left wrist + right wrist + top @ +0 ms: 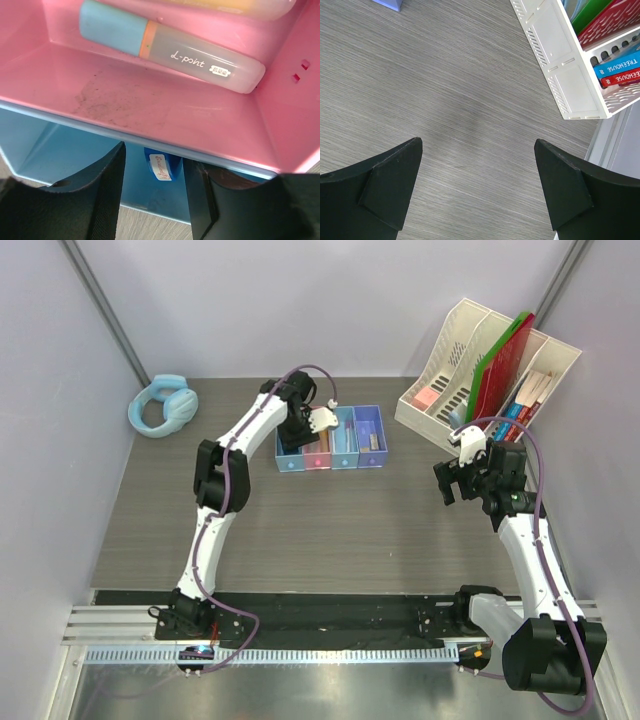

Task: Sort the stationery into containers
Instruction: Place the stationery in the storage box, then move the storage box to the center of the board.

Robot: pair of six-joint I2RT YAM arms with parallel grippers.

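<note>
Left claw (153, 172), jaws parted, over blue block (161, 167) in blue bin (60, 150): light, stiff, likely best pinched across short sides; right claw (477, 150) open.

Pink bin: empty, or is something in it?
Not empty. The left wrist view shows a pale blue highlighter lying flat on the pink bin's floor, with a yellow marker behind it.

Lab: screened robot bench (340, 530).
</note>
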